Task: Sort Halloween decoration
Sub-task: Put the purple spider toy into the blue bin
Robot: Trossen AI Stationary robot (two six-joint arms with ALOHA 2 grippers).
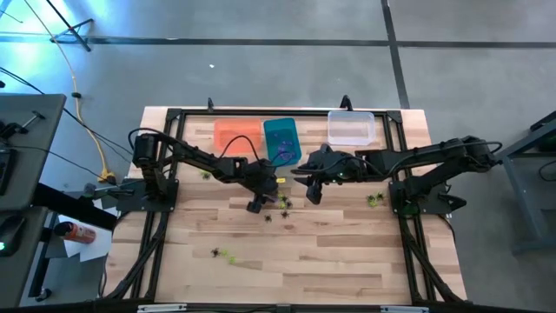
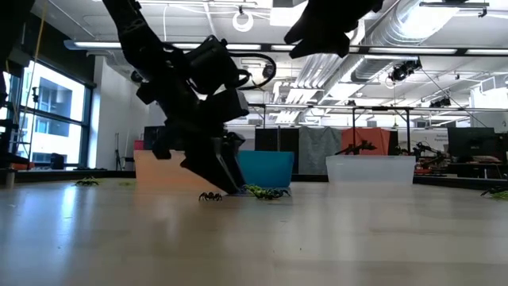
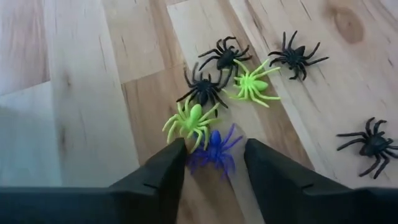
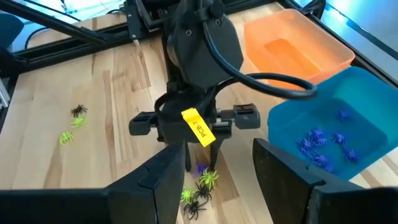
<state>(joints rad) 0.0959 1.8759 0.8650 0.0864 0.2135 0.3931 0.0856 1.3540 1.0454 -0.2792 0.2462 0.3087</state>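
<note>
High view: a wooden table (image 1: 330, 261) seen from above, with two dark arms reaching toward its middle. Three bins stand in a row along the far edge: an orange bin (image 1: 236, 136), a teal bin (image 1: 281, 141) beside it, and a clear bin (image 1: 352, 128) farther right.

The left gripper (image 1: 257, 205) is down at the table, just in front of the teal bin, over a small cluster of plastic spiders. Its fingers (image 3: 155, 180) are part open and closing, with a purple spider (image 3: 214, 152) lying on the wood between the tips; whether they touch it cannot be told. Just beyond lie two yellow-green spiders (image 3: 189, 121) and three black spiders (image 3: 208, 88), some overlapping; one more black spider lies apart to the side.

The right gripper (image 1: 311, 195) hangs above the table near the same cluster, just right of the left gripper. Its fingers (image 4: 292, 180) are part open and hold nothing. From its wrist camera the teal bin shows many purple spiders (image 4: 320, 146) on its floor, and the orange bin looks bare inside.

Other spiders lie scattered: three near the front of the table (image 1: 222, 255), a green one near the right arm's base (image 1: 374, 200), and one near the left arm (image 1: 206, 175).

Low view: the left gripper's tip meets the table beside a black spider (image 2: 210, 195).
</note>
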